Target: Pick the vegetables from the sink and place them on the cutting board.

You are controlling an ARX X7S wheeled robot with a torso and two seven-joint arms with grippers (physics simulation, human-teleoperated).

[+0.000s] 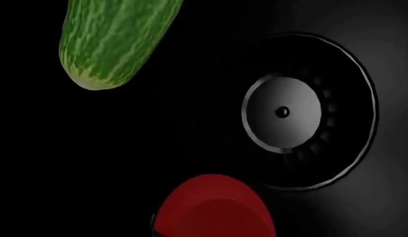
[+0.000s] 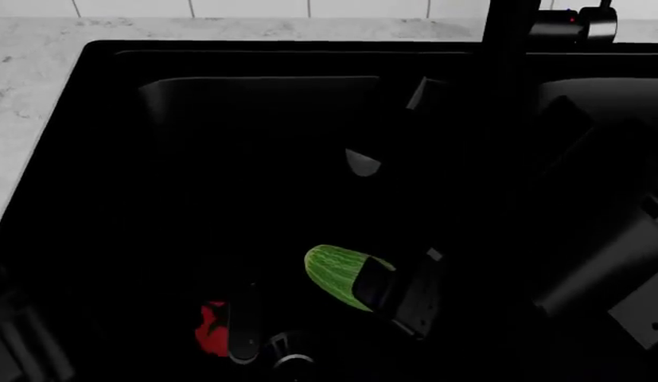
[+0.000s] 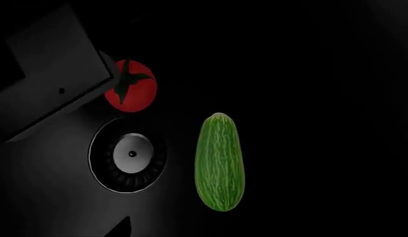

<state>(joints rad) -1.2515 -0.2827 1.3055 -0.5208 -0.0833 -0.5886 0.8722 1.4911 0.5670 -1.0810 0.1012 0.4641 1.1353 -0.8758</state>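
Observation:
The sink (image 2: 106,159) is a matte black basin that fills the head view. On its floor lie the vegetables. The red tomato (image 2: 211,329) with a dark green stem (image 3: 129,79) sits by the silver drain (image 3: 131,154). The light-green streaked cucumber (image 2: 335,273) lies to its right. My left gripper (image 2: 242,328) hangs right beside the tomato (image 1: 213,210), its fingers lost in the dark. My right gripper (image 2: 398,290) is over the cucumber's (image 3: 219,162) right end, one dark fingertip (image 3: 122,228) showing far to the side. The cutting board is out of view.
A black faucet (image 2: 509,72) rises at the sink's back right. Pale speckled counter (image 2: 32,72) and white tiles border the sink on the left and behind. Sink walls close in round the basin. The left arm's dark body (image 3: 55,79) looms next to the tomato.

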